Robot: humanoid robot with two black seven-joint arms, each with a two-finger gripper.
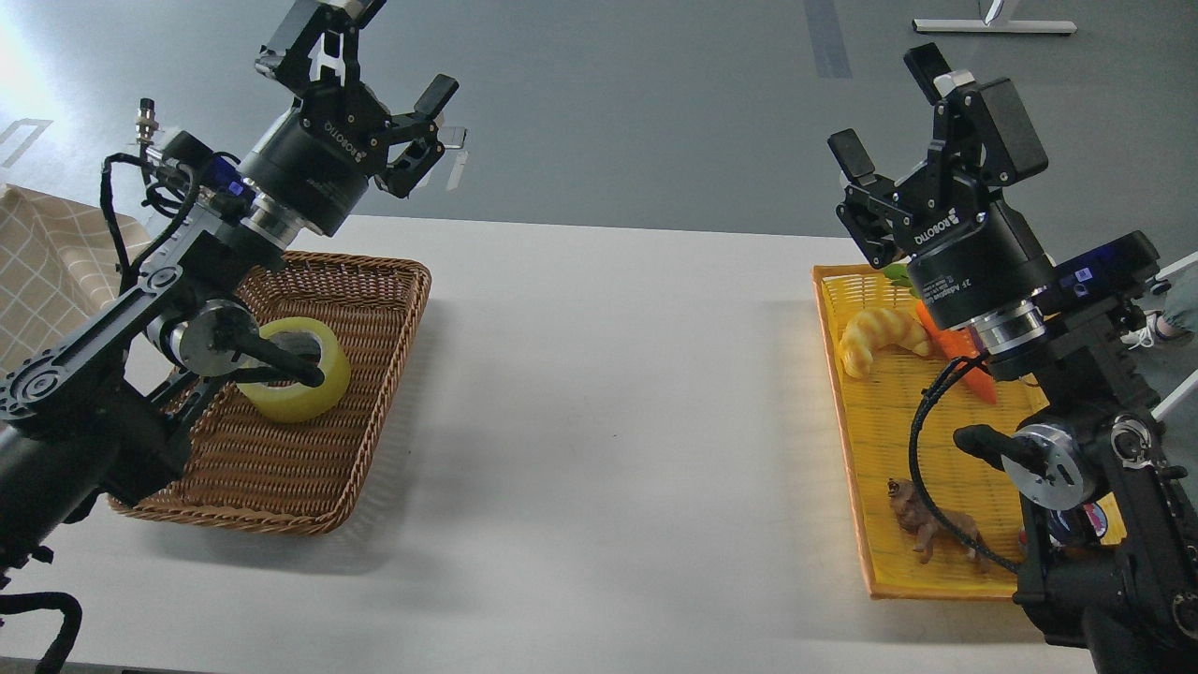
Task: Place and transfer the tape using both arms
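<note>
The yellow tape roll lies flat in the brown wicker basket at the left of the white table, partly hidden by my left arm's forearm. My left gripper is open and empty, raised high above the basket's far edge, pointing up and away. My right gripper is open and empty, raised above the far end of the yellow tray at the right.
The yellow tray holds a croissant toy, an orange carrot toy and a small brown animal figure. A checked cloth lies at the far left. The white table spans between basket and tray.
</note>
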